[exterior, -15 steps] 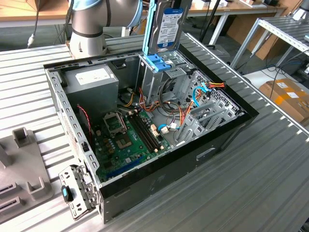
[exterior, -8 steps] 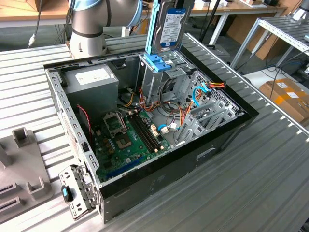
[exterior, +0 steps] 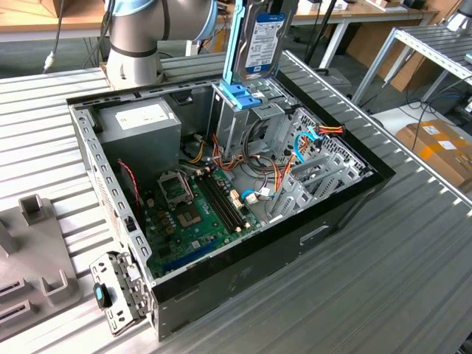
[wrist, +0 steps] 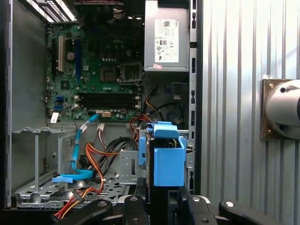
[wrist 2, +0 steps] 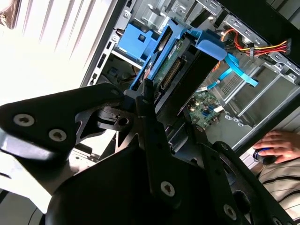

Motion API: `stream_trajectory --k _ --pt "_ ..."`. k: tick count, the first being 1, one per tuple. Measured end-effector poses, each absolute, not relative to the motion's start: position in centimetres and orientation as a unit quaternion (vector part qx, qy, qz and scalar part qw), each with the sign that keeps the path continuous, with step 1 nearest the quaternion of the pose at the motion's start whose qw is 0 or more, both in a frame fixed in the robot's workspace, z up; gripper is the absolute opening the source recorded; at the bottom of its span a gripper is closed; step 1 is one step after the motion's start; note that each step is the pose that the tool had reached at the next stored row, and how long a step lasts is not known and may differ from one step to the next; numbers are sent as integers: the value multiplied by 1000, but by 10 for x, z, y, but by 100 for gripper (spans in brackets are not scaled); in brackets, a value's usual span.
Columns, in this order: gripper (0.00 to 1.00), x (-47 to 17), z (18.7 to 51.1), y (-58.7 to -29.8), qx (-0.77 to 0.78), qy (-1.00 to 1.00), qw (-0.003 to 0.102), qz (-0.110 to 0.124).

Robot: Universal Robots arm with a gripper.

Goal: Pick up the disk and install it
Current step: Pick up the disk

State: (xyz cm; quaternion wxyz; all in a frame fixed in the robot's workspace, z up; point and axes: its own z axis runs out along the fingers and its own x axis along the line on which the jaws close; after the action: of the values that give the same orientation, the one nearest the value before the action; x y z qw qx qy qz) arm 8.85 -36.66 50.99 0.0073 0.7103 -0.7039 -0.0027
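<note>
Claw: the gripper (wrist 2: 168, 107) is clamped on the disk, one black finger (wrist 2: 146, 101) pressed on each flat side in the second wrist view.
Disk: the disk (exterior: 259, 38) stands upright in the air over the open computer case (exterior: 87, 151), its blue end tab (wrist: 165, 161) pointing down.
Below it: the drive cage (exterior: 237, 99) with the blue top is just beneath the disk's lower end; I cannot tell whether they touch.
Inside the case: green motherboard (exterior: 193, 210), grey power supply (exterior: 140, 122), orange and blue cables (wrist: 86, 157).
Arm base: bolted to the ribbed metal table (exterior: 369, 295) beside the case.
Person: a hand (wrist 2: 277, 142) rests on a mouse (wrist 2: 263, 157).
</note>
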Motion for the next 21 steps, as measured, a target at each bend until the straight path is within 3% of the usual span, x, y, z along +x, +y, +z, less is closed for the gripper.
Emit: stream_trajectory --k 6,21 --pt "35 100 509 -371 710 -704 7 -3" --pt "35 103 508 -462 710 -704 7 -3"
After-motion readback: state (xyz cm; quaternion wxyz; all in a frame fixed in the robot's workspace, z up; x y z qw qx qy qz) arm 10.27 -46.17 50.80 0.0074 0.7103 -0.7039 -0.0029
